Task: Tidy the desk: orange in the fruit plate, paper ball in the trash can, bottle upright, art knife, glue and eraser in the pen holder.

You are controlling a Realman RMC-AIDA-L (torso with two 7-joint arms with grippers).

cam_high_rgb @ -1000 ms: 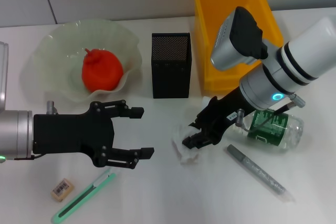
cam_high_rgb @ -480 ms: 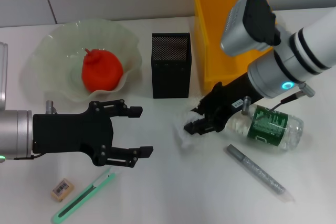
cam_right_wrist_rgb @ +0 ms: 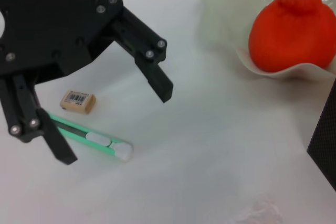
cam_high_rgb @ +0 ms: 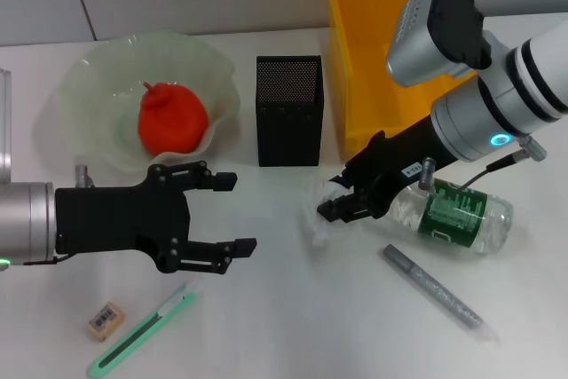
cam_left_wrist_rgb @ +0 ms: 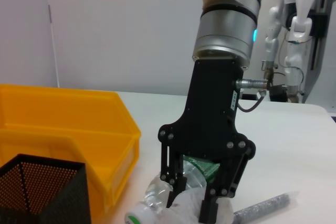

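Two pincers | right pincer clamps crumpled paper ball | left pincer spread apart

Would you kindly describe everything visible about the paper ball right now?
The paper ball is a small crumpled wad of thin white paper. It sits low by the white table, just in front of the lying bottle's cap end, between the black pen holder and the grey glue stick. The right gripper is shut on it; whether it rests on the table is unclear.

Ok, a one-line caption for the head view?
Right gripper grips the paper ball beside the lying bottle; left gripper open.
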